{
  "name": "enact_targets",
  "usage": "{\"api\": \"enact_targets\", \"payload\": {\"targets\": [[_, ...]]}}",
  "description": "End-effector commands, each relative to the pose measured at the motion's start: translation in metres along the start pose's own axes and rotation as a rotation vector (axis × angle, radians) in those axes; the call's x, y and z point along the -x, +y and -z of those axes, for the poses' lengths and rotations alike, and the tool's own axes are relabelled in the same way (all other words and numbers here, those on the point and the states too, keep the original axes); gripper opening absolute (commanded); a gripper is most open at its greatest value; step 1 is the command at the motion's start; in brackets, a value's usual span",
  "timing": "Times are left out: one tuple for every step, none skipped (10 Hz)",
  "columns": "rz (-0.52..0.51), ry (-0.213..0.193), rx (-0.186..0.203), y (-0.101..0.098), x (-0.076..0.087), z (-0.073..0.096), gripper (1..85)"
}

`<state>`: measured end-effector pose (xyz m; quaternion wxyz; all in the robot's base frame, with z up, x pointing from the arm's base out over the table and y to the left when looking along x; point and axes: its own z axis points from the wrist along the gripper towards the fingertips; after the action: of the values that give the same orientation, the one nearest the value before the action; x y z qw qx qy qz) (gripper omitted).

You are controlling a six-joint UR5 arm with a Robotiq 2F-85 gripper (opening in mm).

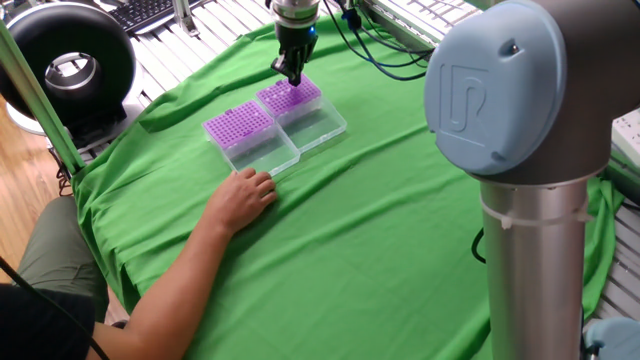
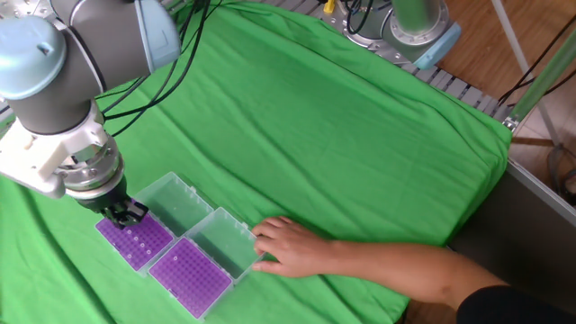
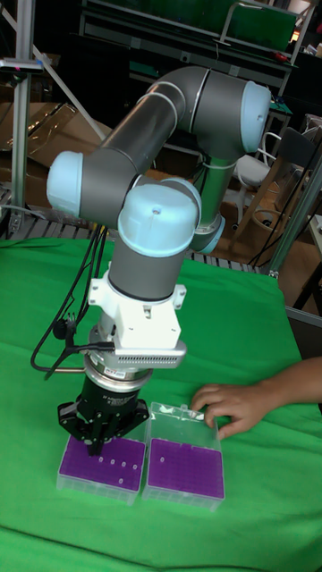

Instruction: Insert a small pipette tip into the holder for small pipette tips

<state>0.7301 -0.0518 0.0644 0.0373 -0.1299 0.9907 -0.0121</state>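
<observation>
Gripper (image 3: 101, 435): poised just above the far purple tip holder (image 3: 103, 462), fingers pointing down over its rear edge; clenched. No pipette tip discernible between them.
Small pipette tip: not made out as held; a few pale dots show in the holder's grid, possibly seated tips.
Holder: one of two open boxes side by side, each with purple perforated rack and clear hinged lid lying flat; second holder (image 3: 185, 468) touching the first.
Step, as judged: insertion or just past it, above the rack.
Next move, as judged: straight vertical travel, no sideways drag across the holes.
Person's hand (image 2: 288, 247): resting against the second box's lid, steadying it.
Green cloth (image 2: 342, 117): covering the table.
</observation>
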Motion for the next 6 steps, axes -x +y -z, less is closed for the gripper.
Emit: {"api": "enact_targets", "payload": {"targets": [[-0.017,0.027,0.011,0.005,-0.003,0.025,1.0],[-0.025,0.031,0.02,0.009,-0.003,0.032,1.0],[-0.041,0.04,0.024,0.015,-0.003,0.039,1.0],[-0.065,0.046,0.031,0.026,0.0,0.046,1.0],[-0.086,0.045,0.04,0.036,0.003,0.05,1.0],[-0.108,0.042,0.057,0.047,0.006,0.052,1.0]]}}
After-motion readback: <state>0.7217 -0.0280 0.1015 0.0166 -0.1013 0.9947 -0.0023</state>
